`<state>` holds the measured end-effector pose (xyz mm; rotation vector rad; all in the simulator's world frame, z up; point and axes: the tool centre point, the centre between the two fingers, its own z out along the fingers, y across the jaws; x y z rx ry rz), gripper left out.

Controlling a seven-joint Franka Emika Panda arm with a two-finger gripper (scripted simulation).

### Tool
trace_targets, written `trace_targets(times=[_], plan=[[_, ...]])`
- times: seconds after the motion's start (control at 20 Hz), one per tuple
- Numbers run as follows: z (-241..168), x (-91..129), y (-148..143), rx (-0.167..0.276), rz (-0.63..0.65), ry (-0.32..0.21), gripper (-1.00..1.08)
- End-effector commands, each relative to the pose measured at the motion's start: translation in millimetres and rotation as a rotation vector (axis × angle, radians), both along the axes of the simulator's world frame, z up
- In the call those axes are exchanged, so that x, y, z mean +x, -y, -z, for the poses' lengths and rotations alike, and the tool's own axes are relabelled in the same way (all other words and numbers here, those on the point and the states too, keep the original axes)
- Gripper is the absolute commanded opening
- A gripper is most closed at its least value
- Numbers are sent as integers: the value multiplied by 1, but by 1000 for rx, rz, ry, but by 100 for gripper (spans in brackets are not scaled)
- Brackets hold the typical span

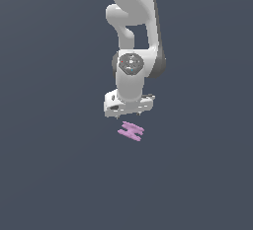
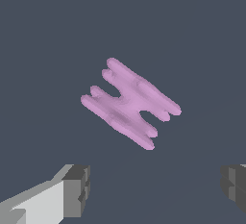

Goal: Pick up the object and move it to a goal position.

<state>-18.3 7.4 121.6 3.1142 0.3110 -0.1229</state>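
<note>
Seen from the wrist camera, 2 grey-padded fingers (image 2: 77,189) of the white robot gripper (image 2: 156,189) stand spread wide apart with nothing between them, one showing its white body and grey pad, the other cut off at the frame edge. Beyond the fingertips, the small flat pink-lilac H-shaped piece (image 2: 130,102) lies flat on the plain dark slate-grey surface (image 2: 43,35), turned at a slant to the line running between the 2 fingers. Its 2 long bars run parallel, joined by a short crosspiece, and short rounded prongs stick out at each end. The piece is clearly narrower than the gap between the fingers and touches neither of them.

In the exterior view, the pink-lilac piece (image 1: 131,131) rests alone on the dark surface (image 1: 49,174), just below and slightly toward the exterior view's right of the gripper (image 1: 129,111). The white gripper body hangs just above it, apart from it, its short fingers pointing down. Behind and above, the glossy white Franka arm (image 1: 133,41) rises out of the top of the frame, its rounded wrist joint with a grey circular cap (image 1: 131,63) facing the camera and a dark grey band along its far side.
</note>
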Motion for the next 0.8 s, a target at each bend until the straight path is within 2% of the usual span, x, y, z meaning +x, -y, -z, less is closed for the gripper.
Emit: trace_targets(times=[0.0,0.75], plan=[[4,2,-1,3,-58,3,100],[29,17,-7,27,-495,27,100]])
